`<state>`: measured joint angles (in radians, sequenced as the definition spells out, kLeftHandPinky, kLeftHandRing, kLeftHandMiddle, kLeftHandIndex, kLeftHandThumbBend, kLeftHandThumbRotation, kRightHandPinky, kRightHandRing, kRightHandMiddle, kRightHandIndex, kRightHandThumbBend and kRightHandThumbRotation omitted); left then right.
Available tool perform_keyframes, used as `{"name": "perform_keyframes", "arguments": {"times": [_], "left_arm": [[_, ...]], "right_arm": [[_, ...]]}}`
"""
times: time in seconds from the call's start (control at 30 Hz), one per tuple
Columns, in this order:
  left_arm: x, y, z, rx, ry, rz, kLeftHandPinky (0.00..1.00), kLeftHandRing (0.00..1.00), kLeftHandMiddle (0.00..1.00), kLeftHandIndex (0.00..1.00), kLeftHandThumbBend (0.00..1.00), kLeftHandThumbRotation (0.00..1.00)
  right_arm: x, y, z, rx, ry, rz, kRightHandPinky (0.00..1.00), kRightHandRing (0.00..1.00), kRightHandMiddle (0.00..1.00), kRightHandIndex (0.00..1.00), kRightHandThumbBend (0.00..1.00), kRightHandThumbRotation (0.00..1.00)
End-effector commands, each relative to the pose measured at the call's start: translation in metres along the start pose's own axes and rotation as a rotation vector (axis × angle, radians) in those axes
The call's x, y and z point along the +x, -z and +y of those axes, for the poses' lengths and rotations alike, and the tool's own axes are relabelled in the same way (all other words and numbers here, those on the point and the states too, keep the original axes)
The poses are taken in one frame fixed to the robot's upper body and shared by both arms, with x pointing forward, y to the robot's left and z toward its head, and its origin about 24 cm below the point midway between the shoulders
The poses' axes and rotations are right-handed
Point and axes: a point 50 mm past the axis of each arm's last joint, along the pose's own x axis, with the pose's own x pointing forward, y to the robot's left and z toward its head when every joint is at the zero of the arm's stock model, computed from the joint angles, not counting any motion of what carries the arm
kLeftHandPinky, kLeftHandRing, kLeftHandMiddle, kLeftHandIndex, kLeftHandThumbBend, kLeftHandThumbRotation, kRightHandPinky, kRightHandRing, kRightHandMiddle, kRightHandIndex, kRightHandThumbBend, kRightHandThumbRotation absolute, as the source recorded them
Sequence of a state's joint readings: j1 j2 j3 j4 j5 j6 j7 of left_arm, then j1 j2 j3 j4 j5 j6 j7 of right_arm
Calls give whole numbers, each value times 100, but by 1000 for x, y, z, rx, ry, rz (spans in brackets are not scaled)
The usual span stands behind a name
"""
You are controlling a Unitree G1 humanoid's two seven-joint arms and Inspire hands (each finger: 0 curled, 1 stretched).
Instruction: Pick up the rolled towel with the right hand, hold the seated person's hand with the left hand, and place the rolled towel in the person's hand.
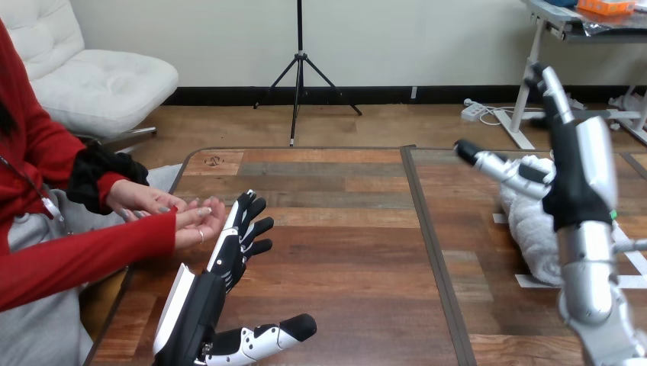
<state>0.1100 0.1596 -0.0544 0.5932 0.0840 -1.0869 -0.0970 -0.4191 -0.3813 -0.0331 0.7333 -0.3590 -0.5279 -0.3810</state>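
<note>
In the head view, the towel (526, 229) is a white, fluffy cloth rolled into a thick tube. It lies on the table (343, 252) near its right edge, with its length running from the far side toward the near side. Its near end rests among white tape marks (530, 280) stuck to the wood. The right hand (572, 164) stands upright in front of the towel and hides its right part. The fingers are straight and point up, and the thumb juts out toward the left over the roll's far end. Whether the hand touches the cloth cannot be told. A dark strip (427, 236) runs across the table from far edge to near edge, with the towel on its right and everything else on its left. Toward the table's left edge the left hand (229, 255) is held well above the wood. Its fingers are stretched straight toward the far edge and slightly fanned, and its thumb sticks out to the right near the near edge. Just left of those fingers is the person's open hand (194, 221), red-sleeved and palm up, with its fingertips right against the robot's fingers. No robot finger curls round it. The person's other hand (137, 198), with a dark cuff, sits just behind it at the table's left edge.
</note>
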Motion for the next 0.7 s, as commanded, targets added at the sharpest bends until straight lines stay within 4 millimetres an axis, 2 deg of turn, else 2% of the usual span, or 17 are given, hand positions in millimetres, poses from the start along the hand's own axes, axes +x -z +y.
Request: {"name": "perform_keyframes", "arguments": {"times": [0.0,0.4,0.67], "left_arm": [[15,-9,6,9,-21,-73,84,91,97,100,100,48],[15,-9,5,9,-19,-74,84,91,96,99,100,48],[15,-9,5,11,-15,-78,84,91,96,99,100,48]], "right_arm": [[36,-30,-24,-45,71,-99,82,92,92,98,100,57],[59,-35,-44,-125,74,-8,83,93,94,99,100,56],[75,-35,-53,-171,56,83,75,91,94,99,100,58]]}}
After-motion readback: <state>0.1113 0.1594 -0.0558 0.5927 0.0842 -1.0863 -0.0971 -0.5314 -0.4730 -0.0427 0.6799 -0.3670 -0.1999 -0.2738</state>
